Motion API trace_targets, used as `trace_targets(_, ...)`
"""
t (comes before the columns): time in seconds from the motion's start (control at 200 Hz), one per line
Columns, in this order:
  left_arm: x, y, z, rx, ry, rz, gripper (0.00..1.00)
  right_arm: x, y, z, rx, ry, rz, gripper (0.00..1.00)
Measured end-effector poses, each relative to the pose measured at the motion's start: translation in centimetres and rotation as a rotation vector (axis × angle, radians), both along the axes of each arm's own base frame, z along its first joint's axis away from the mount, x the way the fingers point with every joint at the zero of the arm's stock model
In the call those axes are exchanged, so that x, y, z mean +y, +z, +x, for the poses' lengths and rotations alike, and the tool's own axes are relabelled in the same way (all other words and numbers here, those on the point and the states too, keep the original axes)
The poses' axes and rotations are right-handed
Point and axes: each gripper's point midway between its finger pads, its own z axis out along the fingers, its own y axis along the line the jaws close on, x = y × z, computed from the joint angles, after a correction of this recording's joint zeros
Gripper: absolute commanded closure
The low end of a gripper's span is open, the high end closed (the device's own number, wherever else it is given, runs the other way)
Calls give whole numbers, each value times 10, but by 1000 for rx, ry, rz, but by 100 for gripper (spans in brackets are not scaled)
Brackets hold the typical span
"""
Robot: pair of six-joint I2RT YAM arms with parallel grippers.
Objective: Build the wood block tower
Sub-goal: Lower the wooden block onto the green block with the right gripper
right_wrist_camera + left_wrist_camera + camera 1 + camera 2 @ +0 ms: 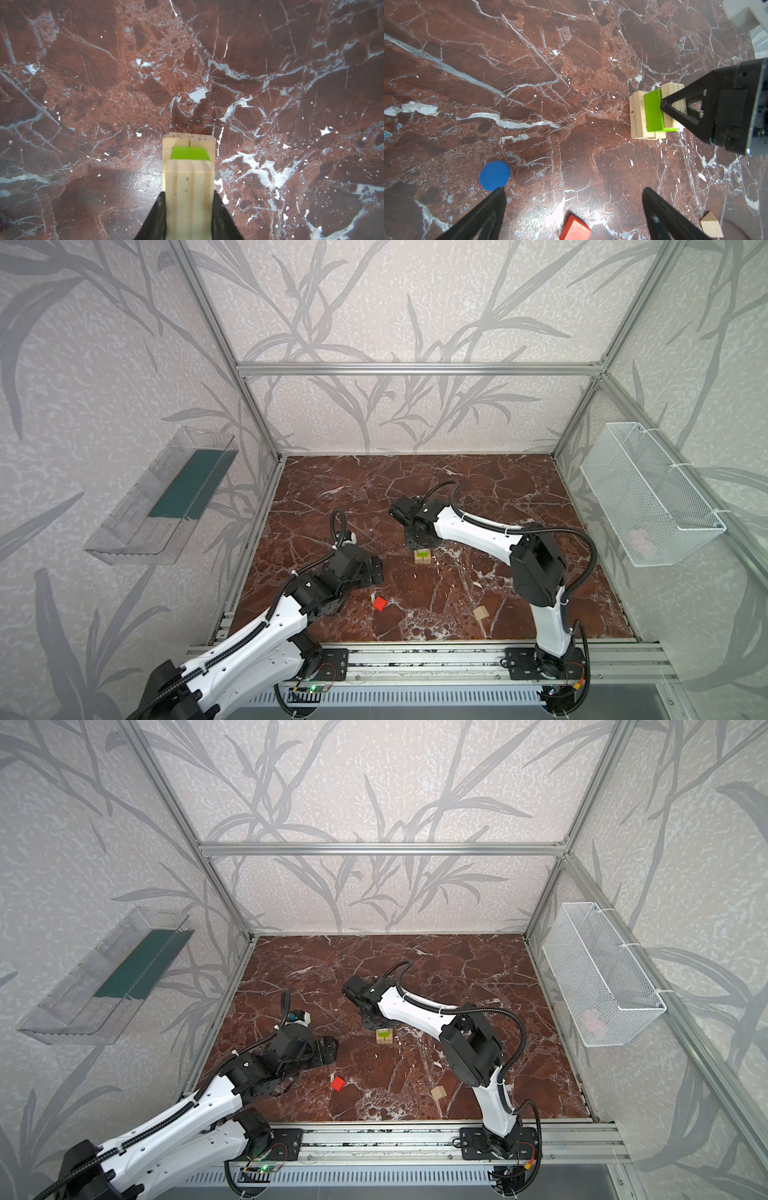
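The wood block tower (423, 556) (384, 1036) is a low stack at mid-table. It has pale bars below and a lime-green bar (653, 112) (190, 153) on top. My right gripper (419, 541) (189, 194) is shut on a pale wood bar (190, 182) (672, 108), held on top of the green bar on the stack. My left gripper (376, 568) (574, 190) hangs open and empty to the tower's left. A blue disc (494, 175) lies by one of its fingertips. The red block (379, 603) (337, 1083) (575, 228) and the pale wedge (481, 612) (438, 1092) (711, 225) lie loose nearer the front.
A clear plastic tray (162, 497) hangs on the left wall and a white mesh basket (648, 497) on the right wall. An aluminium rail (415, 655) carrying both arm bases runs along the table's front edge. Red marble tabletop (415, 489) stretches behind the tower.
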Motion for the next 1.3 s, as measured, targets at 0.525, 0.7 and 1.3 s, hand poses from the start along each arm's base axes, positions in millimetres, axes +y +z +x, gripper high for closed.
trace_targets(0.525,0,0,0,3,-1,-5,0,2,1,1,1,1,4,57)
trace_targets(0.7,0,0,0,4,0,-6,0,2,-6,0,12,2,-4,59)
trace_targets(1.3,-1,-1,-1,9,2,-12,0,1,-10,0,19,-7,-9,55)
